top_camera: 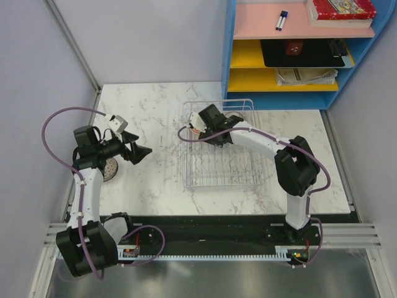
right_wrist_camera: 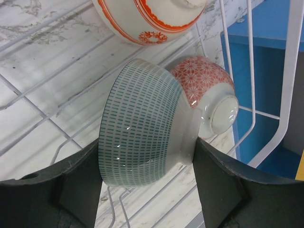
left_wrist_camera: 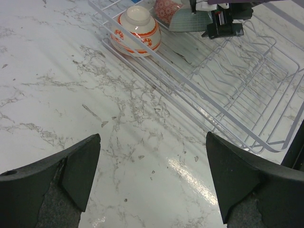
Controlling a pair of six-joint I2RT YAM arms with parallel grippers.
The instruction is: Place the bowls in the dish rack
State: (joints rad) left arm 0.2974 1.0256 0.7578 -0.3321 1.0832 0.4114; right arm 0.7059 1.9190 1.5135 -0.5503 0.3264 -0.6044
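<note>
Blue-dashed bowl [right_wrist_camera: 142,128] lies on its side in the dish rack [right_wrist_camera: 251,71], clamped by the right gripper [right_wrist_camera: 147,147], just beside a red-patterned bowl [right_wrist_camera: 202,78]. Left gripper [left_wrist_camera: 152,161] hangs wide open, empty, over the marble table [left_wrist_camera: 71,95]. Red book [top_camera: 342,9] lettering is too small to read.

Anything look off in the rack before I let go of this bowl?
Nothing broken or spilled. In the dish rack, the orange-ringed bowl sits upside down and the red-patterned bowl lies on its side right beside the blue-dashed bowl in the right gripper. Uneven, but not alarming.
</note>
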